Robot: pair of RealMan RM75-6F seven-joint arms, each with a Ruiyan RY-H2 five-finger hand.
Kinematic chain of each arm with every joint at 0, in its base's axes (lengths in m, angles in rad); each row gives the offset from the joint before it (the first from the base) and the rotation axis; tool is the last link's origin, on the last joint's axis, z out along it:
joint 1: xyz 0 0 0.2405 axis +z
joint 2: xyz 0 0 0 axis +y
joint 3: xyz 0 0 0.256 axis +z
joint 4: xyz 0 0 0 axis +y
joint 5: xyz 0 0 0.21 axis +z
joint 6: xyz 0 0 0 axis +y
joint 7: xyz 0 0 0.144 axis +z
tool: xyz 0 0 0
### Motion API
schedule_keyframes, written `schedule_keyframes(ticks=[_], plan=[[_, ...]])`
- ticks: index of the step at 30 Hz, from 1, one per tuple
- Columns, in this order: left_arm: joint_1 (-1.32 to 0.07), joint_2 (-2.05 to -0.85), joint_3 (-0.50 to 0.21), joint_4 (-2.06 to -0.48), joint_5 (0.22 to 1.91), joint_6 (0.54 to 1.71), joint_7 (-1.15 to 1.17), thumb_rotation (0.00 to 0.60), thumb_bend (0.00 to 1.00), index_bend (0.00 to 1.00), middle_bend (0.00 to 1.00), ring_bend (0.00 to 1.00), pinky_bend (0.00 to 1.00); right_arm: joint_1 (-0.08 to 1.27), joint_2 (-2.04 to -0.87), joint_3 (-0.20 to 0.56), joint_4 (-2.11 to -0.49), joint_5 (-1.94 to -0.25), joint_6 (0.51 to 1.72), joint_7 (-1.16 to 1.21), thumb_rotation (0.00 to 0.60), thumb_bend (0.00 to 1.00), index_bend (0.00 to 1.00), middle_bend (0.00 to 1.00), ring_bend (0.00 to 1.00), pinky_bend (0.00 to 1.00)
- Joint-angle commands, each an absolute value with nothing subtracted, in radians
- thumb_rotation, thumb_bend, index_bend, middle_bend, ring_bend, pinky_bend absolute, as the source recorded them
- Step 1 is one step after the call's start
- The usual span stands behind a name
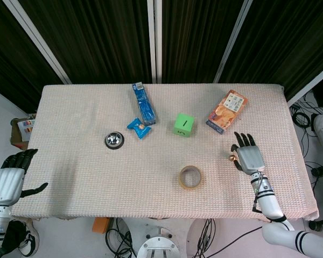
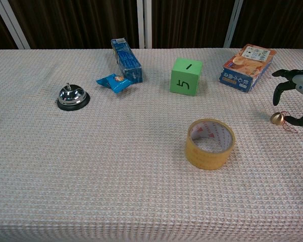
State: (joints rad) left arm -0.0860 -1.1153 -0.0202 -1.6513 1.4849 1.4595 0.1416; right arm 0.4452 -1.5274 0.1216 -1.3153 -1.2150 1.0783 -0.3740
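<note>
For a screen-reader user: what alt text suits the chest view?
The right hand hovers at the table's right edge beside a small brass bell. On the woven cloth sit a tape roll, green cube, snack box, blue packets and a call bell.

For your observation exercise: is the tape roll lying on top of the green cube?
No, the tape roll lies flat on the tablecloth, apart from the green cube.

Light: bright, even, seemingly from above | Shadows: soft and short under the tape roll (image 2: 210,143) and green cube (image 2: 186,76) | Glare: small highlight on the desk bell (image 2: 72,96) | Focus: both views sharp, far right edge of chest view perhaps slightly soft | Background: dark curtain (image 1: 97,37), almost no detail
</note>
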Motion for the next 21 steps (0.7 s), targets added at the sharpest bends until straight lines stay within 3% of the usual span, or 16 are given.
schedule_keyframes(ticks=[1, 14, 21], plan=[[-0.086, -1.116, -0.02, -1.65, 1.483, 1.457, 0.141, 0.457, 0.12, 0.11, 0.12, 0.13, 0.18, 0.446, -1.532, 0.121, -1.31, -1.213, 1.078, -0.377, 0.6, 0.25, 0.41, 0.0, 0.0, 0.0], [-0.094, -1.118, -0.024, -1.645, 1.486, 1.452, 0.137, 0.457, 0.12, 0.11, 0.12, 0.13, 0.18, 0.442, -1.536, 0.12, -1.308, -1.221, 1.095, -0.357, 0.6, 0.3, 0.42, 0.01, 0.0, 0.0], [-0.096, -1.12, -0.023, -1.642, 1.479, 1.445, 0.135, 0.491, 0.13, 0.11, 0.12, 0.13, 0.18, 0.445, -1.536, 0.122, -1.308, -1.217, 1.095, -0.367, 0.6, 0.31, 0.43, 0.01, 0.0, 0.0]])
